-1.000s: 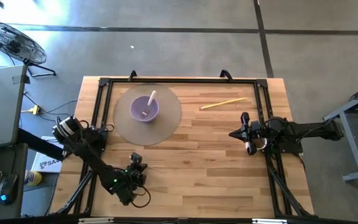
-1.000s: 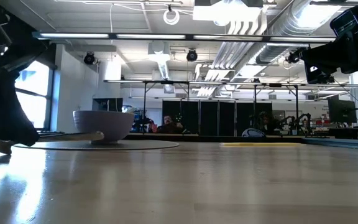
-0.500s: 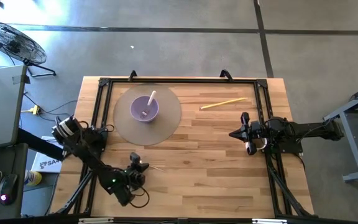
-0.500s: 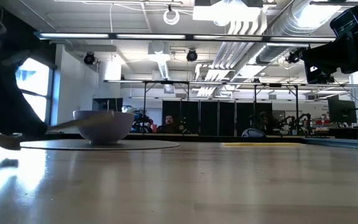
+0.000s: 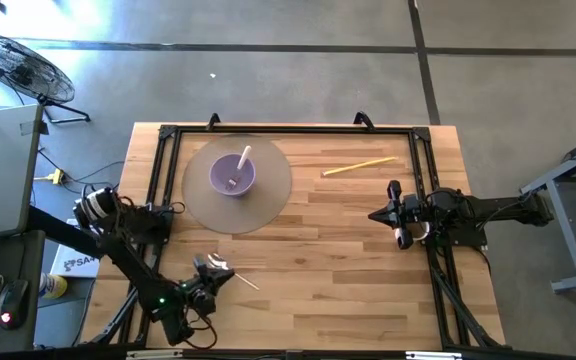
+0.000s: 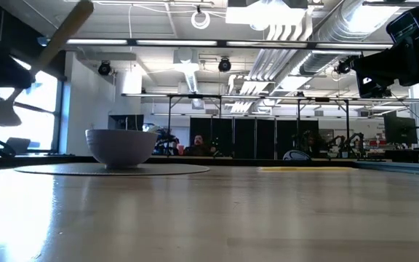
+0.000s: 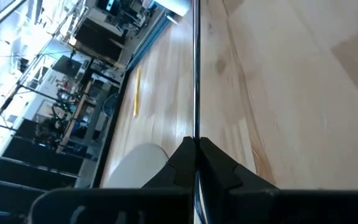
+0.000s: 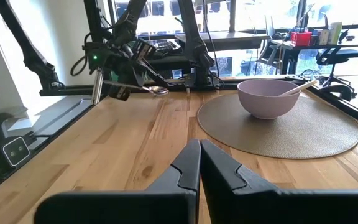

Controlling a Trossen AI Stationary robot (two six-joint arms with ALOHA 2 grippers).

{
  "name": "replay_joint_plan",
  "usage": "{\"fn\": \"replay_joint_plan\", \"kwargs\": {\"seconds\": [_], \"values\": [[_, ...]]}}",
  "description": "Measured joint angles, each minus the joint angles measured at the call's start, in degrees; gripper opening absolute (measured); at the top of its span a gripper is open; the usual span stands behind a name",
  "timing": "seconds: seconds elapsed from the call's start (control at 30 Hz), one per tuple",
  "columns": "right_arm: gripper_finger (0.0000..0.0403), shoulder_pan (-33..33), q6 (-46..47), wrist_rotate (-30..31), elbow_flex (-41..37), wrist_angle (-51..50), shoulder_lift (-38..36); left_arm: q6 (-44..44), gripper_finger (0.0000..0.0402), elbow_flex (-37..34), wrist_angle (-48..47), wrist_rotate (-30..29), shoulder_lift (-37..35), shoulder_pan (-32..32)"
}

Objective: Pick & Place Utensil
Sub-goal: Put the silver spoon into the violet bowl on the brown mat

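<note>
Metal glinted in the left claw (image 5: 211, 268), clenched on a spoon (image 5: 236, 276) and raised clear of the worktop (image 5: 348, 250) near its front left corner. One purple bowl (image 5: 232, 175) sat on one round mat (image 5: 268, 200), a pale utensil (image 5: 243, 160) leaning inside. One yellow stick (image 5: 358, 166) lay apart. The right claw (image 5: 396, 212) hung by the right edge, fingers (image 8: 188, 165) pressed together, empty.
</note>
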Motion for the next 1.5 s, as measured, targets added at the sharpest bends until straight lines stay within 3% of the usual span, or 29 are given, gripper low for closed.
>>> {"fn": "replay_joint_plan", "kwargs": {"seconds": [0.2,0.37,0.6,0.93,1.17,1.37,1.5], "values": [[0.0005,0.02,0.0,-0.02,0.0,0.0,0.0,-2.67,0.0001,-4.46,1.06,1.34,-3.96,-0.03],[0.0005,0.0,0.0,0.0,0.0,0.0,0.0,-3.03,0.0001,-10.24,8.02,1.51,-7.2,0.02],[0.0005,0.0,0.0,0.0,0.0,0.0,0.0,-0.68,0.0001,-11.54,11.4,1.49,-9.54,0.02],[0.0005,0.0,0.0,0.0,0.0,0.0,0.0,16.65,0.0001,-11.54,27.87,10.07,-9.53,0.04],[0.0005,0.0,0.0,-0.02,0.0,0.0,0.0,30.38,0.0001,-11.52,37.21,12.09,-9.53,0.06],[0.0005,-0.05,-9.49,2.94,0.0,3.47,0.0,31.57,0.0001,-11.52,37.27,12.15,-9.53,0.06],[0.0005,-0.05,-6.59,1.93,0.0,9.21,0.0,31.42,0.0001,-11.52,37.29,12.17,-9.53,0.19]]}}
